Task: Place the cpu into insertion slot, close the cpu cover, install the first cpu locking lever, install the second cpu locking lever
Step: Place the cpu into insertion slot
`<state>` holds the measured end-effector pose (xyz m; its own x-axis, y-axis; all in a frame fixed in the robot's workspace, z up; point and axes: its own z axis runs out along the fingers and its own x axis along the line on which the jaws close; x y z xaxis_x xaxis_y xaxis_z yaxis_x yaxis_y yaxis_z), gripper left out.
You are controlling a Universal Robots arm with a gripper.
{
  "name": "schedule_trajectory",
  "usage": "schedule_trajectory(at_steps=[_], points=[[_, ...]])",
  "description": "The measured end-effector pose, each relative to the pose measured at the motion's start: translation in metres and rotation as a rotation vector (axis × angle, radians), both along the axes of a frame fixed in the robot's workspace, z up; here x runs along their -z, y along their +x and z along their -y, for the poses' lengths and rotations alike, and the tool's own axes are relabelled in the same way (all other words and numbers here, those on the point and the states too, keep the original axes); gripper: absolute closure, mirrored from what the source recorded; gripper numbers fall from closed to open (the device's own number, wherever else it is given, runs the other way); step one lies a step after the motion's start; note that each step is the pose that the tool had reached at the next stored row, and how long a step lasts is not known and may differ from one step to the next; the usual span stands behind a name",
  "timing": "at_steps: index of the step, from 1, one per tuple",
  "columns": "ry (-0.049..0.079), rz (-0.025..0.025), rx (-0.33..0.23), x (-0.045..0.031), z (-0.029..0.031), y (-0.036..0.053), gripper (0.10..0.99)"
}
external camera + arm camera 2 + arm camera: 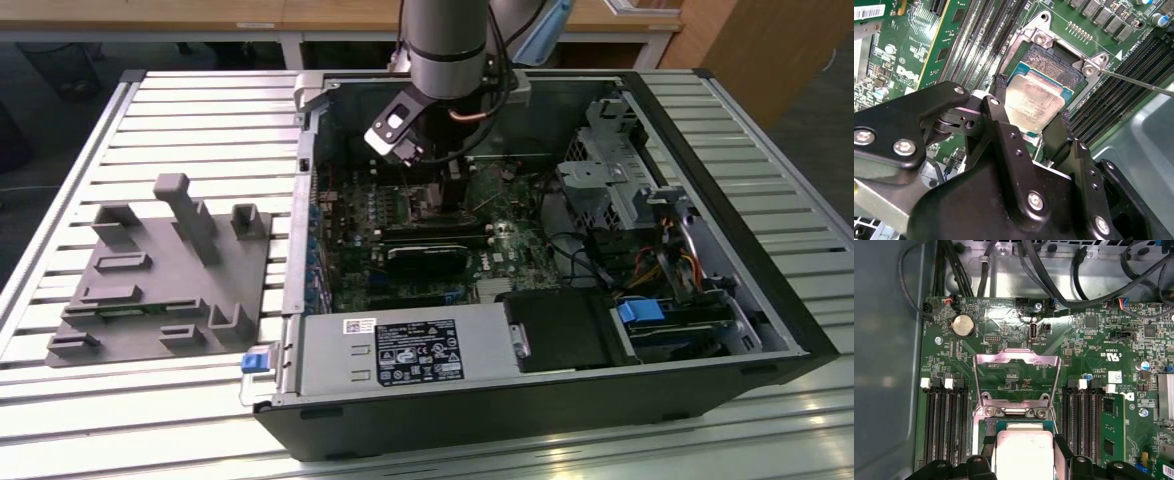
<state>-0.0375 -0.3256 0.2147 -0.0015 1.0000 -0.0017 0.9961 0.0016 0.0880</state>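
Chip [1035,100]: small flat square, with a pale silvery-beige metal top and a thin green edge showing round it. The flat face is turned up toward the camera in both wrist views. It is square, so it has no long side to speak of. Its edges run in line with the black memory slots [944,425] flanking it.

Position: over the socket [1054,62], whose dark far part shows beyond the chip. Cannot tell whether it is seated or just above.

Gripper [1031,107]: set wide, with black fingers [1064,122] pressed on two opposite edges of the chip, holding it.

Cover frame [1016,359]: dark silvery with a square window, swung open and standing up at the socket's far side. Green board [1004,330] shows through the window.

A thin metal rod [1136,84] runs out from one socket corner across the memory slots.

Exterior view: the arm [447,50] reaches down into the open computer case [534,410].
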Motion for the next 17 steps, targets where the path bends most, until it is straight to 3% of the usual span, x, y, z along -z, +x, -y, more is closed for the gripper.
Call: schedule_trajectory(at_steps=[17], points=[[-0.001, 0.0000, 0.000, 0.0075, -0.0015, -0.0007, 0.545]])
